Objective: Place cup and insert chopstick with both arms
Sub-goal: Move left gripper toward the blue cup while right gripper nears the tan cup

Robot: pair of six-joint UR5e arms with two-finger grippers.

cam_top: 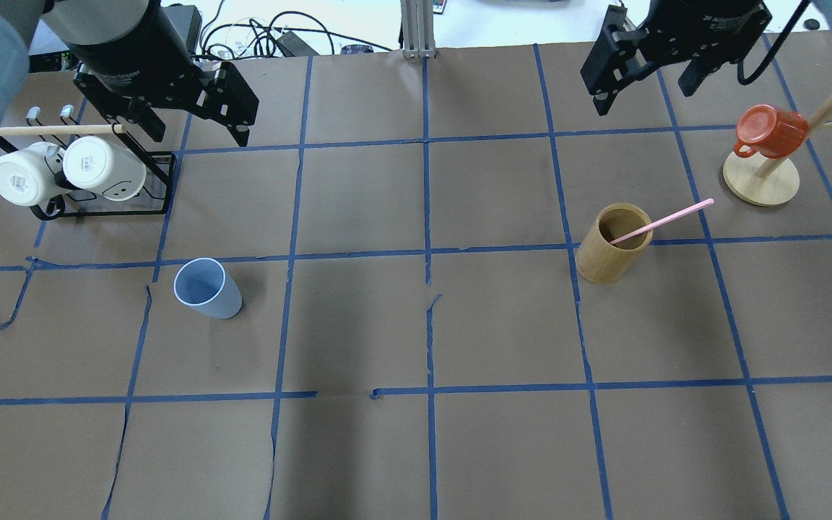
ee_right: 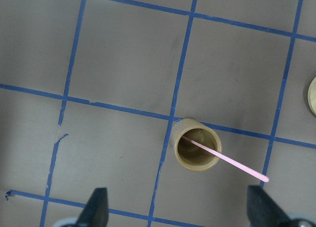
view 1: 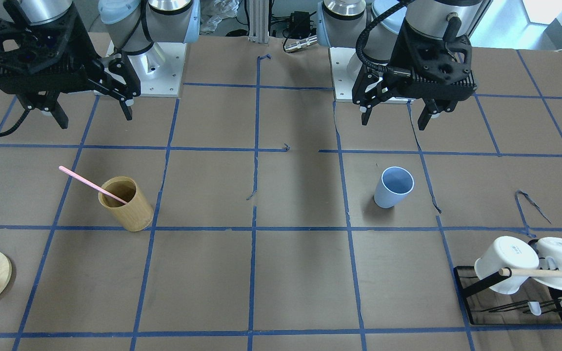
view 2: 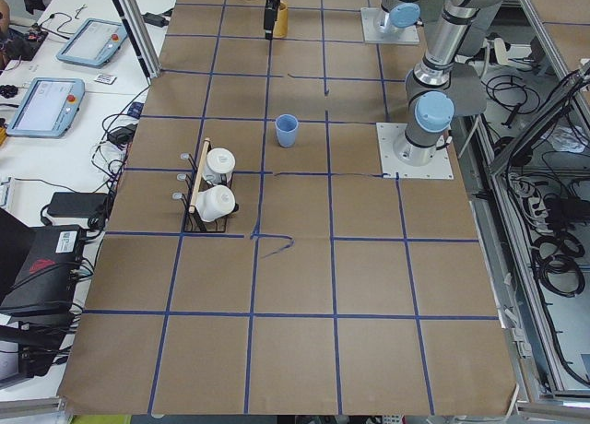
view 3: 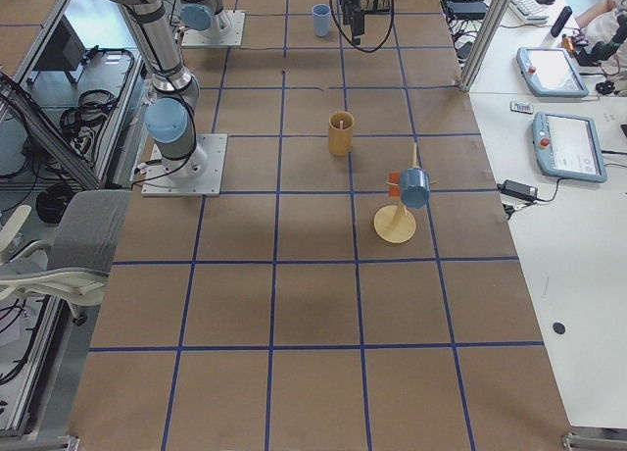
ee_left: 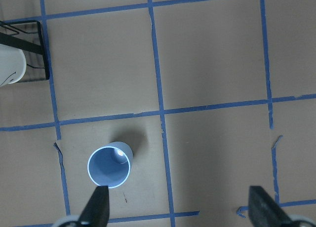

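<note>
Front view: the left gripper (view 1: 393,122) and the right gripper (view 1: 94,119) hang near the bases, jaws spread wide, holding nothing. The blue cup (view 1: 393,187) stands upright on the table, well apart from the left gripper. The pink chopstick (view 1: 90,184) leans in the bamboo holder (view 1: 127,207), well apart from the right gripper.

Overhead view: the print on the gripper bodies is too small to read.

Left wrist view: the cup appears just ahead of one finger.

Right wrist view: the holder lies ahead, between the fingers.

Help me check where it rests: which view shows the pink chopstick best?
The right wrist-mounted view: it looks straight down on the pink chopstick, showing its lower end inside the bamboo holder and its shaft leaning over the rim. Overhead and front-facing show it smaller; side views barely resolve it; left wrist misses it.
</note>
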